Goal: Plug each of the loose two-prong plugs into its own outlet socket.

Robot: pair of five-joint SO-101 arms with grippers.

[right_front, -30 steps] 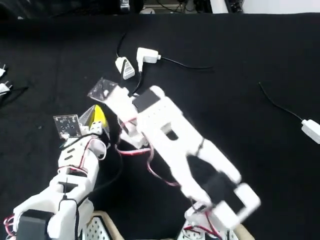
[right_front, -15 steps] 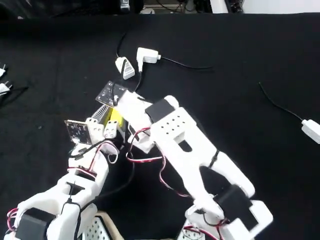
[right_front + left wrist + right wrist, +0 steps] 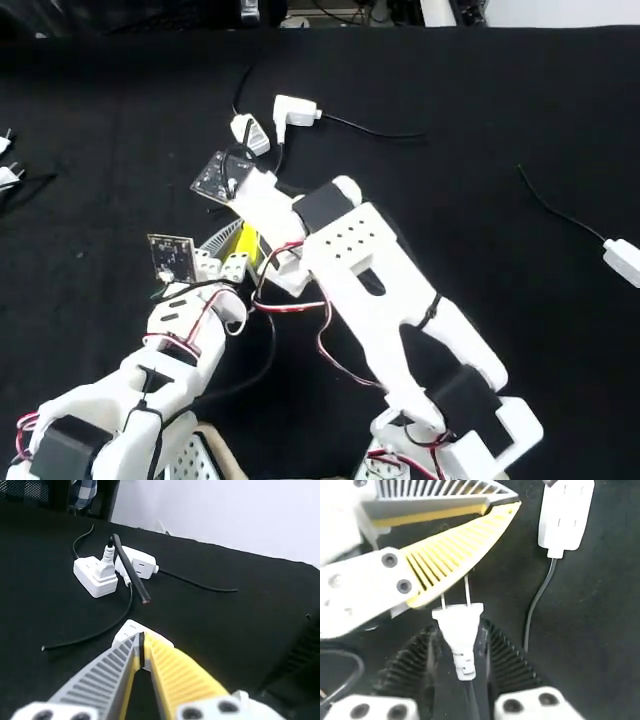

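Two-prong plug (image 3: 457,625): clamped by its body between the dark ribbed fingers (image 3: 507,660) of the right gripper (image 3: 460,630), prongs pointing away from the wrist. Holding the body, not the prongs, leaves both blades free for insertion. Prong tips lie against or just under the yellow finger (image 3: 450,560) of the left gripper (image 3: 512,504); contact can't be confirmed.

The left gripper's fingers are brought together to the tip w/ a hairline slit, nothing seen between them. Its pos. just beside the plug suggests a guide or brace role, prob. to steady the prongs; judgement only.

Beyond both grippers, on the black table (image 3: 480,150), two white sockets lie side by side, touching or nearly so. The nearer socket (image 3: 95,577) already carries a seated plug (image 3: 106,562) in its upper face, black cord leading off. The farther socket (image 3: 137,565) shows two slots, and a plug seated in its side; its own cord runs off across the table. Prob. the target for the held plug: the third socket, by the left gripper's tips.

Farthest out, well apart toward the table's side: a white socket with its black cord
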